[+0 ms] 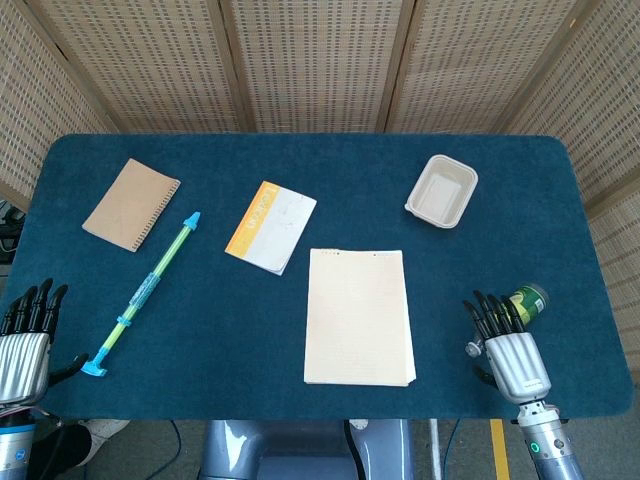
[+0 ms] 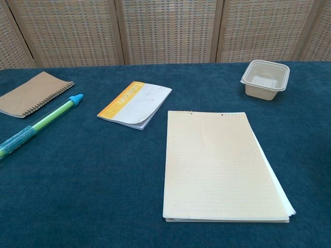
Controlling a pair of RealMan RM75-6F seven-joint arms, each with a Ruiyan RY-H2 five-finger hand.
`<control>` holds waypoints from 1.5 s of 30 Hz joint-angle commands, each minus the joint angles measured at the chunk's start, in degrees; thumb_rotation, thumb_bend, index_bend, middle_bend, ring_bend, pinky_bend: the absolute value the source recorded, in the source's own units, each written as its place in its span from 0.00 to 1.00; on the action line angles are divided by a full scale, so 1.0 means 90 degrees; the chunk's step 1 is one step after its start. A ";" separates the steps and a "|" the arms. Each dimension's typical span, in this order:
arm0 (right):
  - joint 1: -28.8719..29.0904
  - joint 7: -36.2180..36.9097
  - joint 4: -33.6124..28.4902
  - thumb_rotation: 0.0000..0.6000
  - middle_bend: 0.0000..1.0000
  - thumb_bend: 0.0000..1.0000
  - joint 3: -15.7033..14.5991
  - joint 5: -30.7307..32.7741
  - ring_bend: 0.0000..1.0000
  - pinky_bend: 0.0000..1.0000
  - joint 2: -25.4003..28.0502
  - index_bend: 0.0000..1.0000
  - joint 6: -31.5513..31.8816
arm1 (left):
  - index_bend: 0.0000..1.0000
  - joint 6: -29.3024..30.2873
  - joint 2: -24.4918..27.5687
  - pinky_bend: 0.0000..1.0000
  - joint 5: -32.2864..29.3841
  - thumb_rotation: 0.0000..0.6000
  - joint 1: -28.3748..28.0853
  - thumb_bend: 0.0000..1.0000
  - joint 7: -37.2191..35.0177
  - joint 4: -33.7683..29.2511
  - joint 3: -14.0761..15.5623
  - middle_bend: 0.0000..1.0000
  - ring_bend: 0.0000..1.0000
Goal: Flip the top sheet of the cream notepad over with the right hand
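The cream notepad (image 1: 358,315) (image 2: 220,165) lies flat at the table's front centre, its top sheet down and its bound edge toward the far side. My right hand (image 1: 508,345) hovers at the front right, a hand's width right of the pad, fingers stretched forward and apart, holding nothing. My left hand (image 1: 25,335) sits at the front left corner, fingers likewise extended and empty. The chest view shows neither hand.
A green can (image 1: 527,300) lies beneath my right hand's fingers. An orange-and-white booklet (image 1: 270,227), a green-blue toy pump, a brown spiral notebook (image 1: 131,204) and a beige tray (image 1: 441,190) lie on the blue tablecloth (image 1: 500,240).
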 commanded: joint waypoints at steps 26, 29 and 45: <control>-0.0009 0.0363 -0.0159 1.00 0.00 0.04 -0.0183 -0.0308 0.00 0.00 0.0046 0.00 0.0035 | 0.00 -0.0002 0.0082 0.09 0.0033 1.00 0.0019 0.00 -0.0106 -0.0084 0.0025 0.00 0.00; -0.0017 0.0364 -0.0200 1.00 0.00 0.04 -0.0242 -0.0376 0.00 0.00 0.0029 0.00 0.0024 | 0.00 -0.0005 0.0090 0.09 0.0049 1.00 0.0021 0.00 -0.0090 -0.0100 0.0038 0.00 0.00; 0.0152 -0.0134 -0.0436 1.00 0.00 0.21 -0.0521 -0.0677 0.00 0.00 -0.0617 0.00 -0.0528 | 0.00 -0.0047 0.0167 0.09 -0.0025 1.00 0.0017 0.00 -0.0263 -0.0109 0.0003 0.00 0.00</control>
